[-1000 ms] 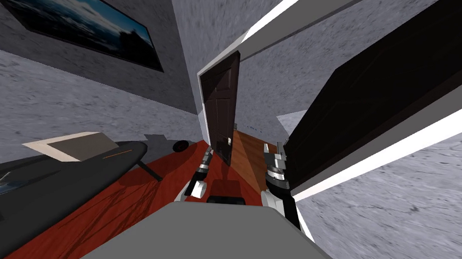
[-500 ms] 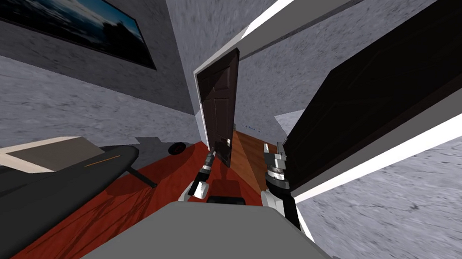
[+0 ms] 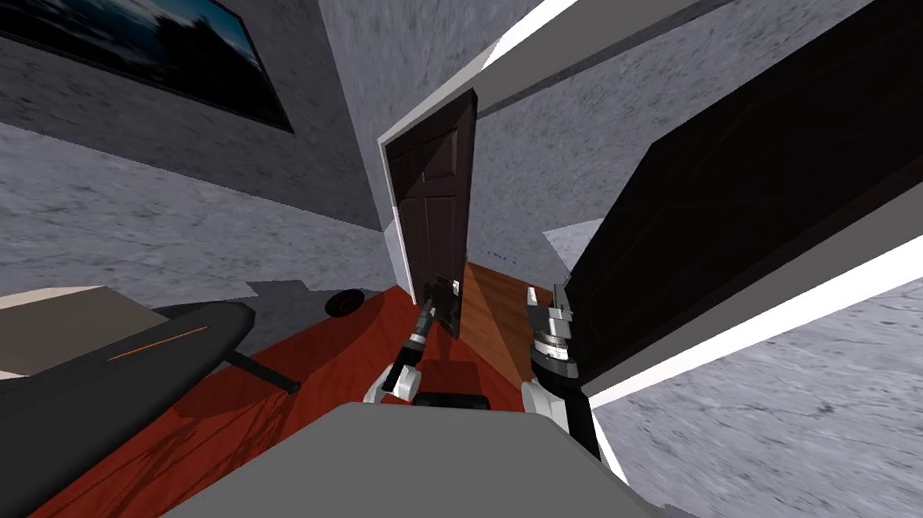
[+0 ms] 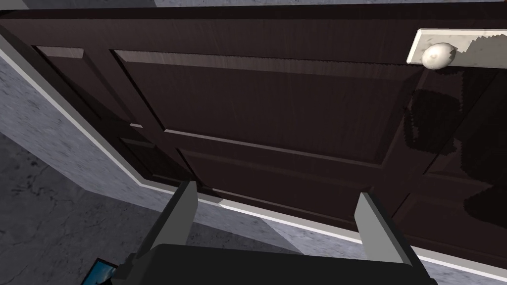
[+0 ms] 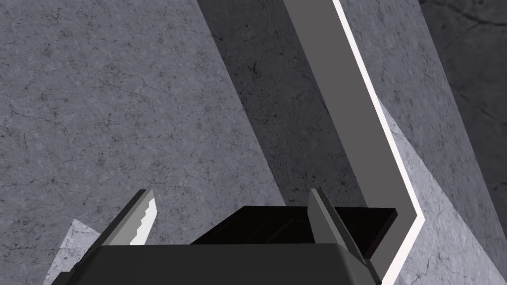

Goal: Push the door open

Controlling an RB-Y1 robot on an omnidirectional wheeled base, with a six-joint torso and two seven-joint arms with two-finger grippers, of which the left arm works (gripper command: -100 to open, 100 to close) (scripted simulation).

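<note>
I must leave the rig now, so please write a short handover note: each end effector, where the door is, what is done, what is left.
Left end effector: open, empty, pointed at the panels of the dark brown door, still well short of it; no contact.
Right end effector: open, empty, idle at my right side.
Door: looks ajar; pale knob untouched.
Done: only part of the approach. Left: push it wider with the left arm.

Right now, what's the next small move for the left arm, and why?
Probably ease the left tool straight ahead toward the dark door. The tool is open and squarely faces the panel, the door stands ajar, and the pale knob sits off to one side.
</note>
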